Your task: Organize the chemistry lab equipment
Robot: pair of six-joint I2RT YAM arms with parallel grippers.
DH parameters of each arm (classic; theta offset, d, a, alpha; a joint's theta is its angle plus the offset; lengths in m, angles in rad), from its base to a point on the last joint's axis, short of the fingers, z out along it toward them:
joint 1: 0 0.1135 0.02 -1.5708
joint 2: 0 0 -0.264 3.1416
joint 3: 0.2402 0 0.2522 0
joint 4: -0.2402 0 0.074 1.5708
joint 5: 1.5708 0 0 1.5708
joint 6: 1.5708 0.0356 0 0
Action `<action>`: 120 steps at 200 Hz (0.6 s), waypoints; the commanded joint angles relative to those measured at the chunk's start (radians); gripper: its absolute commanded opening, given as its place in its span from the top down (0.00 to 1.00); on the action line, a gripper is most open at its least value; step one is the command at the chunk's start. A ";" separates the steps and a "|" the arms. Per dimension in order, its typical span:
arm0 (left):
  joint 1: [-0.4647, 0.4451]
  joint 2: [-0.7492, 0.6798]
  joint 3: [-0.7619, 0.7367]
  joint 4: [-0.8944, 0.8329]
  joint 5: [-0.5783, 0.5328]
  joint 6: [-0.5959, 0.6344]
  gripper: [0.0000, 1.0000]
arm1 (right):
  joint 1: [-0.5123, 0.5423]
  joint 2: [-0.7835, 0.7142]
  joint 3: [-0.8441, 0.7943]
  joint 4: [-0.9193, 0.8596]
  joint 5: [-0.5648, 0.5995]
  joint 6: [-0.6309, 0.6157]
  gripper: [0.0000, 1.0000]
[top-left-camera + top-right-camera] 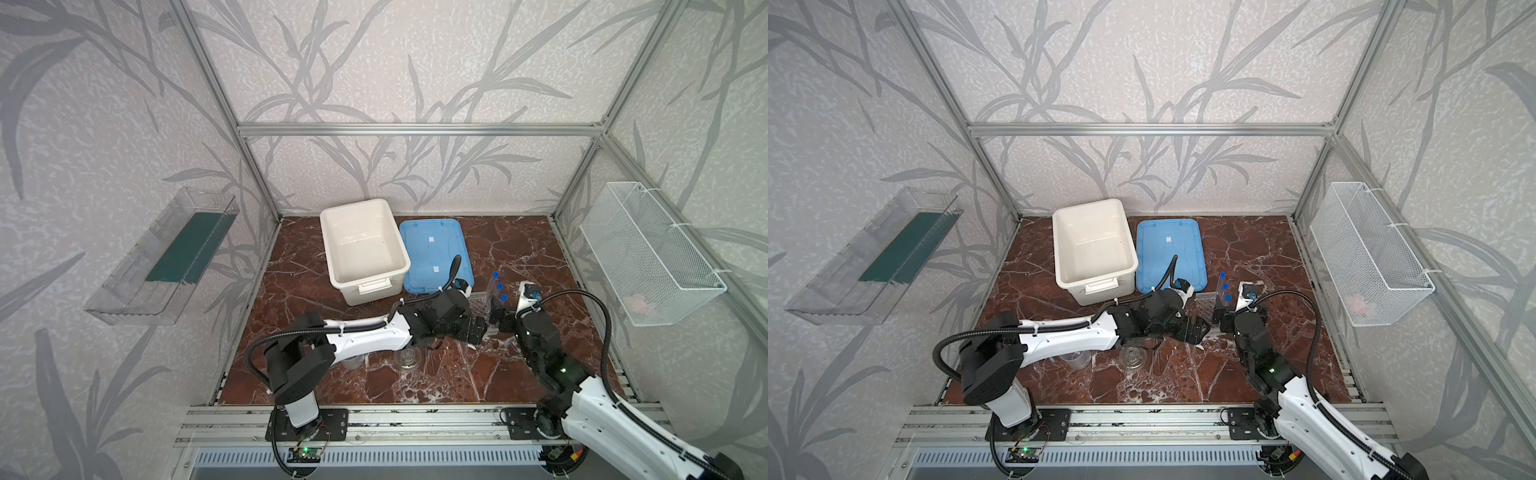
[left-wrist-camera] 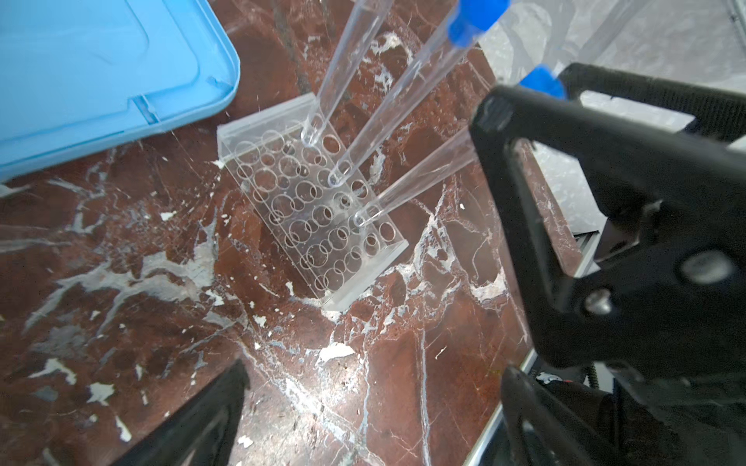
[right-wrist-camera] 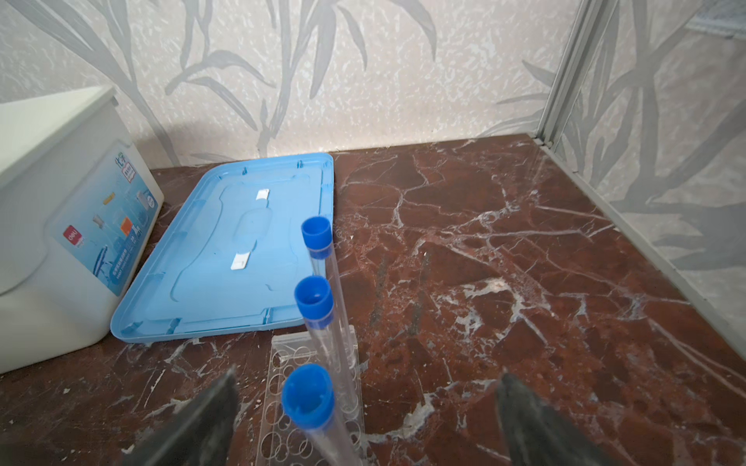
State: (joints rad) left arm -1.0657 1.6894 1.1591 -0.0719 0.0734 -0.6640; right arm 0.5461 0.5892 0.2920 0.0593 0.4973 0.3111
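Right pincer [image 3: 368,377] gapes astride nearest tube [image 3: 309,397] (three stand in rack [image 3: 286,355]).

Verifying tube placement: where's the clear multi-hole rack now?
In both top views the clear multi-hole rack stands right of centre on the table, by the front right corner of the blue lid, holding three blue-capped tubes.

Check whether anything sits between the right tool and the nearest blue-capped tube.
Nothing visible does. In the right wrist view the right tool is open, and the nearest tube stands in the clear rack between its fingers, touching neither.
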 commanded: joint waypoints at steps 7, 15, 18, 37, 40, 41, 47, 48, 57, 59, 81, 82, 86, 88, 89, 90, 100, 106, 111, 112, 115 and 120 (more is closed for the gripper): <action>0.035 -0.127 0.114 -0.146 -0.035 0.055 0.01 | 0.000 -0.076 0.117 -0.252 0.000 0.011 0.01; 0.056 -0.147 0.141 -0.186 -0.023 0.069 0.01 | 0.000 -0.074 0.146 -0.283 -0.015 -0.010 0.01; 0.065 -0.152 0.155 -0.203 -0.016 0.073 0.01 | 0.000 -0.073 0.157 -0.296 -0.024 -0.019 0.01; 0.135 -0.192 0.232 -0.316 0.016 0.106 0.01 | 0.000 -0.074 0.238 -0.355 -0.115 -0.066 0.01; 0.144 -0.200 0.243 -0.331 0.017 0.113 0.01 | -0.001 -0.074 0.252 -0.359 -0.133 -0.075 0.01; 0.148 -0.203 0.245 -0.335 0.017 0.116 0.01 | 0.000 -0.074 0.255 -0.360 -0.139 -0.077 0.01; 0.165 -0.220 0.263 -0.358 0.011 0.136 0.01 | -0.001 -0.074 0.280 -0.368 -0.163 -0.082 0.01; 0.168 -0.223 0.265 -0.363 0.010 0.141 0.01 | -0.001 -0.074 0.283 -0.369 -0.166 -0.082 0.01; 0.191 -0.249 0.294 -0.408 -0.021 0.186 0.01 | 0.000 -0.074 0.318 -0.384 -0.195 -0.086 0.01; 0.195 -0.256 0.300 -0.417 -0.031 0.197 0.01 | -0.001 -0.075 0.328 -0.391 -0.198 -0.088 0.01; 0.224 -0.307 0.376 -0.543 -0.162 0.313 0.01 | 0.000 -0.084 0.383 -0.413 -0.138 -0.072 0.01; 0.228 -0.309 0.381 -0.549 -0.165 0.315 0.01 | 0.000 -0.081 0.388 -0.417 -0.137 -0.073 0.01; 0.241 -0.312 0.397 -0.574 -0.168 0.323 0.01 | -0.001 -0.073 0.404 -0.431 -0.133 -0.086 0.01; 0.248 -0.313 0.406 -0.588 -0.168 0.326 0.01 | 0.000 -0.066 0.414 -0.438 -0.134 -0.093 0.01; 0.253 -0.314 0.410 -0.593 -0.167 0.327 0.01 | 0.000 -0.062 0.419 -0.443 -0.134 -0.095 0.01; 0.258 -0.314 0.414 -0.599 -0.165 0.328 0.01 | -0.001 -0.057 0.424 -0.446 -0.136 -0.100 0.01; 0.308 -0.312 0.444 -0.658 -0.134 0.320 0.01 | 0.000 -0.011 0.476 -0.478 -0.150 -0.140 0.01; 0.343 -0.310 0.461 -0.688 -0.118 0.301 0.01 | 0.000 0.021 0.506 -0.493 -0.164 -0.165 0.01; 0.374 -0.309 0.471 -0.707 -0.096 0.287 0.01 | -0.001 0.056 0.531 -0.500 -0.182 -0.181 0.01; 0.380 -0.308 0.472 -0.710 -0.089 0.285 0.01 | 0.000 0.062 0.539 -0.502 -0.186 -0.186 0.01; 0.399 -0.308 0.474 -0.717 -0.076 0.277 0.01 | -0.001 0.082 0.553 -0.504 -0.198 -0.197 0.01; 0.428 -0.310 0.475 -0.723 -0.052 0.266 0.01 | 0.000 0.113 0.578 -0.504 -0.221 -0.213 0.01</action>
State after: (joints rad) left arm -0.7532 1.3834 1.6016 -0.6102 -0.0139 -0.4110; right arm 0.5453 0.5819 0.7658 -0.3752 0.3481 0.2001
